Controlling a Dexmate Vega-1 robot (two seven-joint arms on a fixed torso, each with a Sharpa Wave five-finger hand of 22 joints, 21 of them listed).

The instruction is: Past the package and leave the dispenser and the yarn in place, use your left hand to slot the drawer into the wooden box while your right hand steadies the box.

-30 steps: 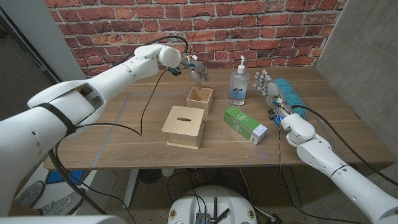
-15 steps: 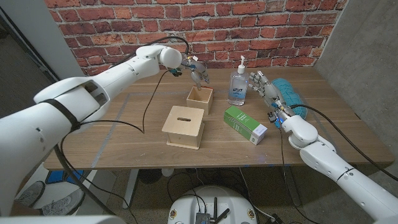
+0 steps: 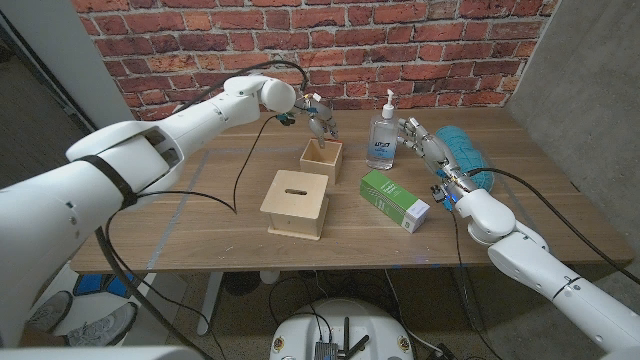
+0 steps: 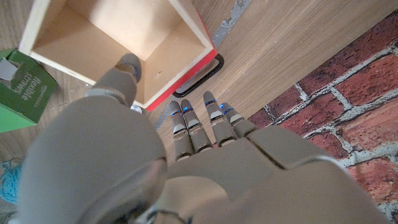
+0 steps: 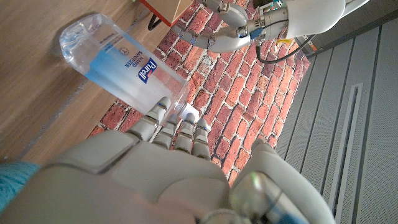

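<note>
The drawer, a small open wooden tray with a red front and black handle, stands on the table behind the slotted wooden box. My left hand hovers over the drawer's far wall. Its thumb is over the inside and its fingers are outside the red front, apart from it. My right hand is raised with fingers spread, between the dispenser and the teal yarn, holding nothing. The green package lies right of the box.
The dispenser stands close before my right hand's fingers. A brick wall backs the table. A black cable hangs from the left arm across the table's left half.
My left hand has dipped slightly towards the drawer's far wall. My right hand has drifted left, closer to the dispenser.
</note>
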